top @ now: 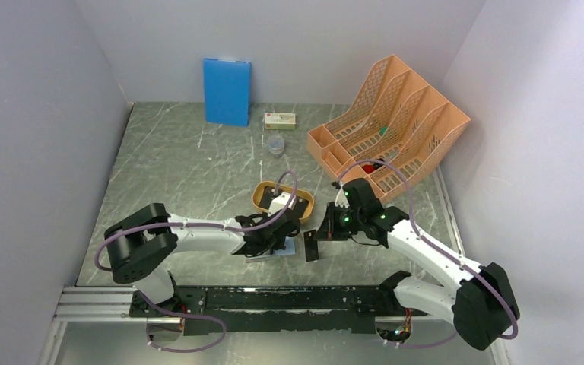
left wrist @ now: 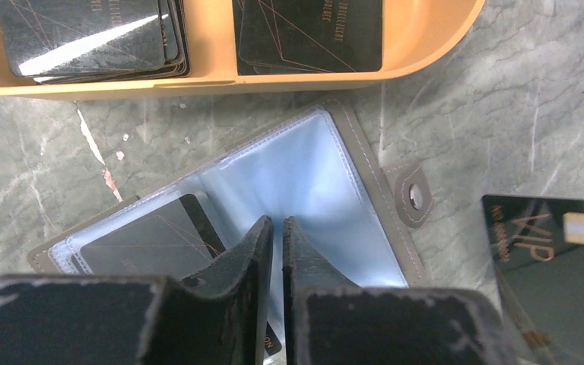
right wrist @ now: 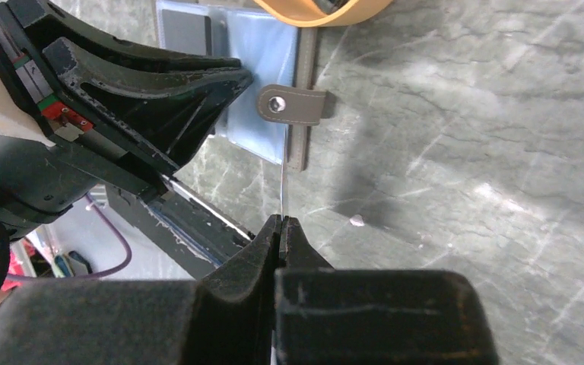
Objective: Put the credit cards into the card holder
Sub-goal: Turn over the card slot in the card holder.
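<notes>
The grey card holder [left wrist: 312, 167] lies open on the table just below the yellow tray [left wrist: 274, 82], pale blue pockets up. One dark card [left wrist: 152, 239] sits in its left pocket. My left gripper [left wrist: 276, 224] is over the holder's middle, fingers drawn together to a thin slit on a pocket leaf. More credit cards [left wrist: 91, 34] lie stacked in the tray. My right gripper [right wrist: 281, 219] is shut on a black credit card [left wrist: 555, 251], seen edge-on as a thin line [right wrist: 283, 190] beside the holder's snap tab [right wrist: 289, 104]. From above, that card [top: 312, 245] stands right of the holder [top: 287, 249].
An orange mesh file rack [top: 391, 122] fills the back right. A blue board [top: 226, 91] leans on the back wall, with a small box [top: 280, 119] and a clear cup [top: 275, 144] near it. Walls close in on the left and right sides.
</notes>
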`<action>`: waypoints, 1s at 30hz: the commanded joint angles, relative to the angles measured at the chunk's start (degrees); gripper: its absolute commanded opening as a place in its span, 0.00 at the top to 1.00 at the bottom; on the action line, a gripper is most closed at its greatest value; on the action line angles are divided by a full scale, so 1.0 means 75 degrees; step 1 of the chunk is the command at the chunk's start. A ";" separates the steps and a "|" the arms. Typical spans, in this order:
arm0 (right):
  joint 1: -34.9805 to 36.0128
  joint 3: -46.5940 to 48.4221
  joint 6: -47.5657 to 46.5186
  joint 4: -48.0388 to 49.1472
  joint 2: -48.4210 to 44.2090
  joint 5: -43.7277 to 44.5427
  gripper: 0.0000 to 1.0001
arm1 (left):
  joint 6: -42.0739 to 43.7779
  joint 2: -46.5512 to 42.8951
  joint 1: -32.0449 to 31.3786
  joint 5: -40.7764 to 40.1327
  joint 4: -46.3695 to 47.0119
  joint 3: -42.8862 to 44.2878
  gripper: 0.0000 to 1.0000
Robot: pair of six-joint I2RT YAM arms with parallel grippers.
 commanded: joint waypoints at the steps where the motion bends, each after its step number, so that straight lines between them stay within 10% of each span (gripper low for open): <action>1: 0.0159 -0.0132 0.0112 0.0595 0.0259 -0.0682 1.00 | -0.0111 0.0338 -0.0031 -0.0030 -0.0645 -0.0590 0.88; 30: 0.0331 -0.0550 0.0999 0.1965 0.1448 -0.1684 1.00 | -0.0311 0.0318 -0.0027 -0.0024 -0.0518 -0.0801 0.95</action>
